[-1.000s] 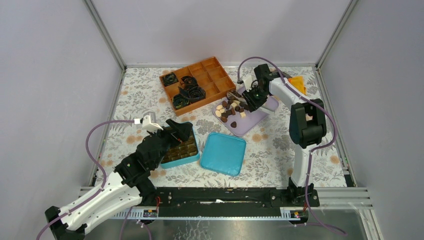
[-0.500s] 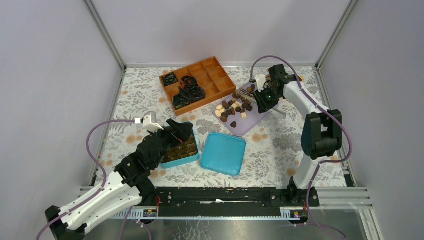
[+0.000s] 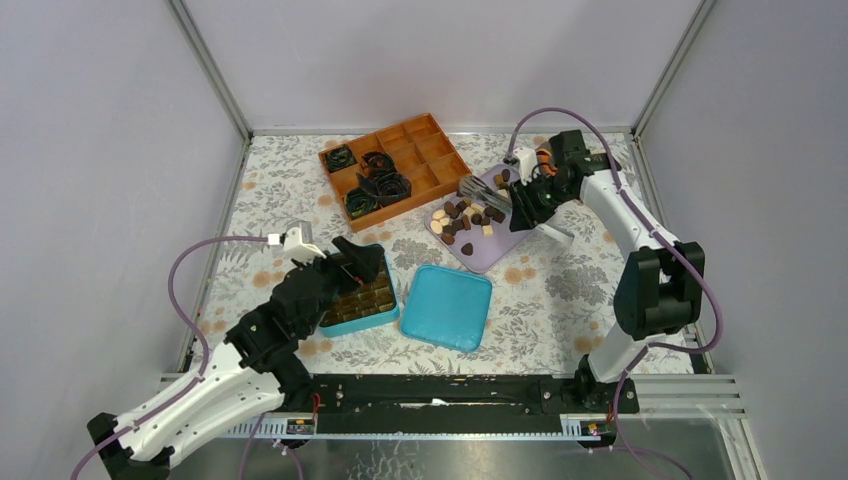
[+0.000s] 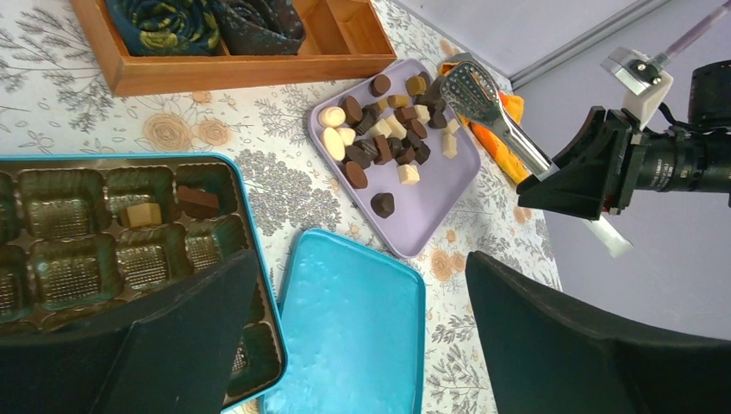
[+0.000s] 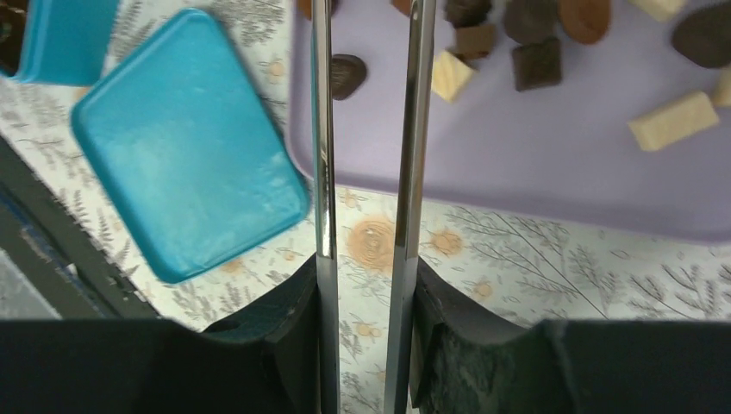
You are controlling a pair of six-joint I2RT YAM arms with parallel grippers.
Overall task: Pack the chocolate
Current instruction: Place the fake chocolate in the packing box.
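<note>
At the lower left of the overhead view, the left tool [image 3: 360,262] hovers over the far-left part of an open teal tin [image 3: 366,323]. Its fingers are spread wide and carry nothing. The tin's brown moulded insert has many pockets, and the left wrist view shows two of them filled, one with a tan square piece [image 4: 140,214] and the next with a dark piece [image 4: 197,200]. Just right of the tin, the teal lid [image 3: 446,306] lies flat on the flower-patterned desk [image 3: 270,190]. Further back, at centre, a wooden compartment tray [image 3: 432,150] sits at an angle, with dark patterned rolled-up cloths [image 3: 375,185] in its left-hand sections. To its right and a little nearer is a lavender tray [image 3: 508,238]. Most of the chocolate [image 3: 462,215] lies loose on its left and far parts: dark, mid-brown and cream pieces, round, square and heart-like. One dark heart [image 4: 383,203] sits apart toward the near edge. Metal tongs [image 4: 491,108] reach in from the right, their perforated head above the tray's far corner, beside the pile. Whether the head touches any piece cannot be told. The right wrist view shows the two tong arms apart, with nothing between them there. The right tool [image 3: 528,205] is clamped on the tongs' handle end. An orange cloth [image 4: 509,148] lies beyond the tray, under the tongs.
</note>
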